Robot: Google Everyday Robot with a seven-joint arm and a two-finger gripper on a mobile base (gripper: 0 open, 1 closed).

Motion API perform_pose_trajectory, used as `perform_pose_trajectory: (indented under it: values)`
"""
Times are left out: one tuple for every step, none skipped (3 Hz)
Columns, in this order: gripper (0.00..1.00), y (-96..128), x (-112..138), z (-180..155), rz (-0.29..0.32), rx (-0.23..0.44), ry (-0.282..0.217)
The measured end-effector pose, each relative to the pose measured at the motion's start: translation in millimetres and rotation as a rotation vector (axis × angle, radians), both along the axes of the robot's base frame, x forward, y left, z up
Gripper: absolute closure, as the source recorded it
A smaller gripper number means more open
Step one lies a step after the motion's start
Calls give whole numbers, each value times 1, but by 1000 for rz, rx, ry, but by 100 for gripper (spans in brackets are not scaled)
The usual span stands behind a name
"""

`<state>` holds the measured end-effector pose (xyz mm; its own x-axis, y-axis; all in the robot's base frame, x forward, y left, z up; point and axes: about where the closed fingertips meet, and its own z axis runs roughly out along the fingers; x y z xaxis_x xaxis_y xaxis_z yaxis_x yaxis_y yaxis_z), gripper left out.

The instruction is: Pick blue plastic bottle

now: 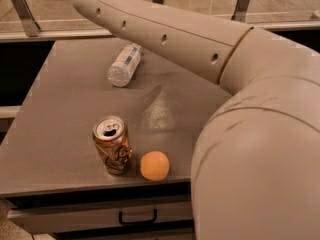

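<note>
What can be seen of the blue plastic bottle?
The blue plastic bottle lies on its side on the far part of the grey table, one round end toward the camera. It looks like clear, ribbed plastic with a pale label around the middle. Its far end is hidden behind the robot arm. Only the table appears to touch it. The gripper is out of view.

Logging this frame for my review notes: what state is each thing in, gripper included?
blue plastic bottle: lying on its side, far part of the table, not grasped.
drink can: upright, top opened, near the front edge.
orange sphere: resting on the table beside the can.
drawer: shut.
arm: stretched across the table's far side.
gripper: out of view, hidden behind the arm.
</note>
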<state>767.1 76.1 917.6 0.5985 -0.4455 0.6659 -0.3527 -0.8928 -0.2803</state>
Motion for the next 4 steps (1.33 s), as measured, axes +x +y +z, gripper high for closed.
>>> perform_pose_trajectory:
  values:
    - [0,7,0,-7,44,-6,79]
    - [0,24,-7,-18,134,-65,203]
    - [0,34,-13,-28,203,-112,284]
    - [0,37,-16,-39,235,-134,339]
